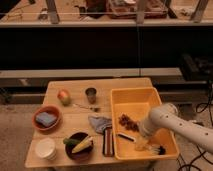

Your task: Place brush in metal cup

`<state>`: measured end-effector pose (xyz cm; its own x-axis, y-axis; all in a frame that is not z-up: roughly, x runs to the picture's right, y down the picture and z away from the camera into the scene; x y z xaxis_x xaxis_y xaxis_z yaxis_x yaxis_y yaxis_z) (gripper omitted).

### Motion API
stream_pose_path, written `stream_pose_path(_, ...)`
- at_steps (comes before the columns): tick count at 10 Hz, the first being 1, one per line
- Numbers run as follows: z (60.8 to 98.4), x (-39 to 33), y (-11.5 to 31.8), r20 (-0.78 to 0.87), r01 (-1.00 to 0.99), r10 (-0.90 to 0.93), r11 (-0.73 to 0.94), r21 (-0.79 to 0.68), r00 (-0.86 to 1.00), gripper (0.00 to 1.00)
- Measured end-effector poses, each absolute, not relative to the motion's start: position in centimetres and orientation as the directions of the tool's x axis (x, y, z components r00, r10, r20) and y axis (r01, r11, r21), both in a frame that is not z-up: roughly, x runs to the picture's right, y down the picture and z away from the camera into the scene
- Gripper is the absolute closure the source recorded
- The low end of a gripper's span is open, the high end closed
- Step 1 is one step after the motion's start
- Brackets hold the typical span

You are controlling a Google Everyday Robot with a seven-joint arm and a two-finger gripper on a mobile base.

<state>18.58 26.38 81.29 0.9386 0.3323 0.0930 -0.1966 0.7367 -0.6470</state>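
Note:
The brush (131,139) lies in the front part of the yellow tray (134,97). Its dark end points left and its small dark bristle head (160,149) lies near the tray's front right corner. My gripper (142,141) reaches down into the tray from the right on the white arm (172,122) and sits right over the brush's whitish handle, hiding its middle. The metal cup (91,94) stands upright on the wooden table (72,87), left of the tray's back corner and well apart from the gripper.
An apple (63,96) is left of the cup, and a short thin utensil (85,107) lies in front of it. Also there: a red bowl with a blue sponge (46,119), a white paper cup (45,147), a dark bowl of produce (78,145), a grey cloth (99,122), a dark red bar (107,141), and dark reddish bits (127,122) in the tray.

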Motion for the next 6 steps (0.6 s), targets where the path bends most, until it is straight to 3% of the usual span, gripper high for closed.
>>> stream_pose_path(3,80.6,18.7,25.9,0.089,-0.2,0.334,0.734,-0.649,0.938,0.2)
stream_pose_path(6,77.3,18.7,23.1,0.089,-0.198,0.333,0.733,-0.65,0.939,0.2)
